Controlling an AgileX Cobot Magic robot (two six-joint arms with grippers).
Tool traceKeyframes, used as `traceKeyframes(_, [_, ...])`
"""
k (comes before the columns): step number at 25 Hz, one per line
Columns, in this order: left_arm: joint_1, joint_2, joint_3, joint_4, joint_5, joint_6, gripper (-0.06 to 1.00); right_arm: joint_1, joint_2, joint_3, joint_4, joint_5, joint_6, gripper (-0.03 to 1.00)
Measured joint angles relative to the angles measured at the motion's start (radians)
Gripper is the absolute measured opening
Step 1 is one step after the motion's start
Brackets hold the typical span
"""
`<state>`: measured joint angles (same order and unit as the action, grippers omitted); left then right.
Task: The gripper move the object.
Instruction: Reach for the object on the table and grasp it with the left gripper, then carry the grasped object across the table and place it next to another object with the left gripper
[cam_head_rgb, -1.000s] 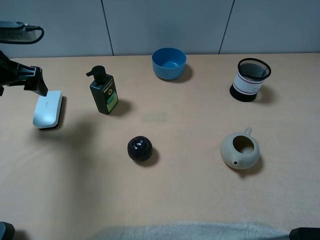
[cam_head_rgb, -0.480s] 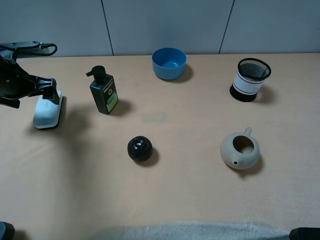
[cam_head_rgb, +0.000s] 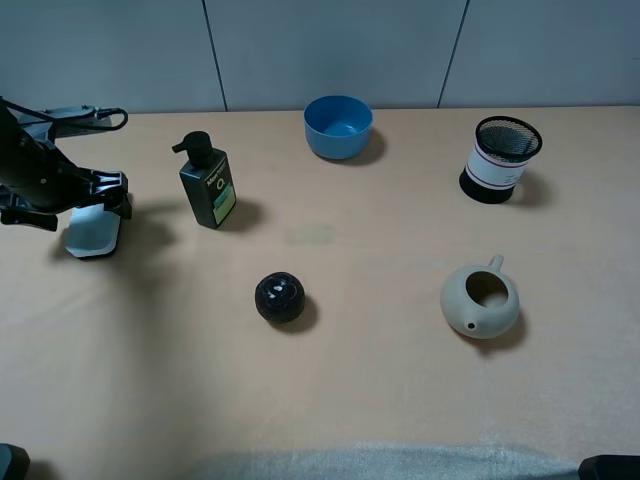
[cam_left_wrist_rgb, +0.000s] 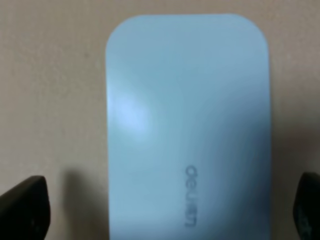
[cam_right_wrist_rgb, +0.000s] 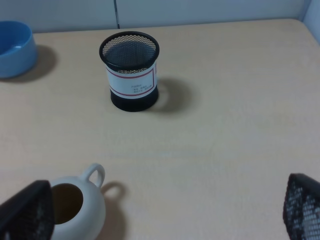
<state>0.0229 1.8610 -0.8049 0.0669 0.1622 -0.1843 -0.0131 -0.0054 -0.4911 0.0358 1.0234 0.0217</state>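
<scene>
Pump bottle (cam_head_rgb: 207, 188), blue bowl (cam_head_rgb: 338, 126), mesh cup (cam_head_rgb: 501, 160), black ball (cam_head_rgb: 279, 297), teapot (cam_head_rgb: 480, 300)

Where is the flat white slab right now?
In the exterior high view the white slab lies at the far left of the table, left of the pump bottle, under the left gripper.

object (cam_head_rgb: 92, 232): flat white rounded slab, grey mark, lay flat at upper left of frame | gripper (cam_head_rgb: 82, 205): black claw, jaws spread, straddled it, sides untouched
</scene>
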Motion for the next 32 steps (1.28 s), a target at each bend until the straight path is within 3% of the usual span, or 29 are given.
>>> traceKeyframes(7, [0.000,0.037,0.000,0.001,-0.024,-0.015,0.97,0.000,0.000,0.000,0.000,0.000,0.000,0.69])
traceKeyframes(18, [0.001,0.038,0.000,-0.003,-0.040,-0.025,0.63,0.000,0.000,0.000,0.000,0.001,0.000,0.69])
traceKeyframes(32, [0.001,0.038,-0.002,-0.005,-0.040,-0.028,0.63,0.000,0.000,0.000,0.000,0.001,0.000,0.69])
